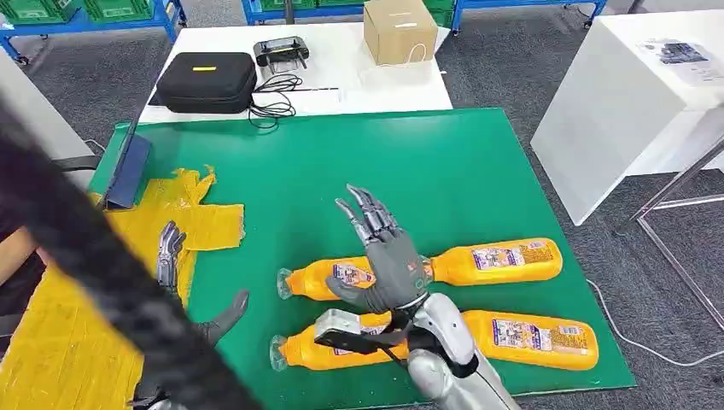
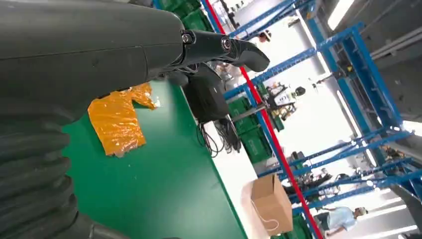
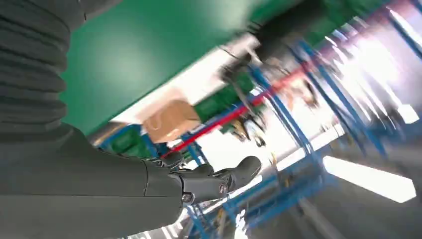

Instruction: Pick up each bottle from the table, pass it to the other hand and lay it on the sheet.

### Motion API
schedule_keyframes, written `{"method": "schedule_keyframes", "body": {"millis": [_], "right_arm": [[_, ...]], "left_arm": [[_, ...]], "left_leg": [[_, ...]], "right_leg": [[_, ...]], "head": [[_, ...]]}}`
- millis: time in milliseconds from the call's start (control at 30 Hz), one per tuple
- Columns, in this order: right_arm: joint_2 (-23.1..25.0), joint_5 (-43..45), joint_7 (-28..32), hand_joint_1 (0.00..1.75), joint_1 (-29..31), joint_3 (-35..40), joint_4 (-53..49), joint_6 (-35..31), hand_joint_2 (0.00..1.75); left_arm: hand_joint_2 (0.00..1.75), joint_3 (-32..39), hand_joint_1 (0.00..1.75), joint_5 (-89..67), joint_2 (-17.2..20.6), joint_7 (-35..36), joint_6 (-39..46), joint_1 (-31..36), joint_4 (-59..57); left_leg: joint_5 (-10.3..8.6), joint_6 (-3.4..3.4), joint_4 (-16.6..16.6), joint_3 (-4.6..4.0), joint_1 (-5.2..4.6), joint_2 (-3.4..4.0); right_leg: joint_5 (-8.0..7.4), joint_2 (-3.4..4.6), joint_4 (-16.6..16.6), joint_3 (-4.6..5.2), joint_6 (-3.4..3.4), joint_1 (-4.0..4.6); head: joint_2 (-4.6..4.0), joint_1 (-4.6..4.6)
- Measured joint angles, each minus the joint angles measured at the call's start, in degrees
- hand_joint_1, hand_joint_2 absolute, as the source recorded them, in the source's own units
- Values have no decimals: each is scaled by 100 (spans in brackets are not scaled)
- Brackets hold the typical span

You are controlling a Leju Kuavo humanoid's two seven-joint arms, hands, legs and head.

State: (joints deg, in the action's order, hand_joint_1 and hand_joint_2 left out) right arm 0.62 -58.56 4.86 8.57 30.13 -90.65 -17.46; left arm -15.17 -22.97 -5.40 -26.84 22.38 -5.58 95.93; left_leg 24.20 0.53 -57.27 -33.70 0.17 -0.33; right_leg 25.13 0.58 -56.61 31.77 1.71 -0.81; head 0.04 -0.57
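Orange bottles lie on their sides on the green tabletop (image 1: 478, 162), four of them in two rows. In the far row, the left one (image 1: 329, 279) has its cap pointing left, and the right one (image 1: 499, 260) lies end to end with it. In the near row sit another left one (image 1: 329, 348) and right one (image 1: 534, 337). My right hand (image 1: 388, 256) hovers above the middle of the far row, palm down, fingers spread and stretched forward, holding nothing. I cannot tell whether it touches a bottle beneath it. My left hand (image 1: 183, 286) is over the edge of the yellow sheet (image 1: 192, 222), fingers apart and empty, the thumb (image 1: 226, 314) pointing toward the bottles. No bottle lies on the sheet. A dark blurred bar (image 1: 94, 265) crosses my head view at the left. Beyond the green surface I see a black case (image 1: 207, 82), a cardboard box (image 1: 399, 31) and cables (image 1: 275, 96) on a white table (image 1: 341, 68).
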Motion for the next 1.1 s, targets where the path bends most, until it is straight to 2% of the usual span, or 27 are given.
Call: {"method": "schedule_keyframes", "body": {"millis": [233,467,667,1100], "right_arm": [[-171,-594,-421,0,937,460,1287,852,175],[-304,-454,-471,0,1455,702,2457,1112,175],[-357,-430,-563,0,1633,772,3136,1110,175],[-422,-430,-707,0,1746,807,3735,1271,175]], "left_arm": [[175,9,0,11,0,64,-221,167,-7],[175,9,0,127,0,55,-247,326,-142],[175,7,0,181,0,48,-245,418,-267],[175,7,0,227,0,48,-214,456,-431]], "left_leg": [[-17,-1,-1,-11,0,-5],[-21,1,-2,-16,0,-6],[-22,1,-2,-17,0,-11],[-23,-1,-3,-22,0,-9]], "right_leg": [[-17,-2,0,10,-6,0],[-19,-4,0,15,-4,-1],[-20,-8,0,18,-4,0],[-20,-7,0,22,-4,-1]], "head": [[0,0],[0,0],[0,0],[0,2]]}}
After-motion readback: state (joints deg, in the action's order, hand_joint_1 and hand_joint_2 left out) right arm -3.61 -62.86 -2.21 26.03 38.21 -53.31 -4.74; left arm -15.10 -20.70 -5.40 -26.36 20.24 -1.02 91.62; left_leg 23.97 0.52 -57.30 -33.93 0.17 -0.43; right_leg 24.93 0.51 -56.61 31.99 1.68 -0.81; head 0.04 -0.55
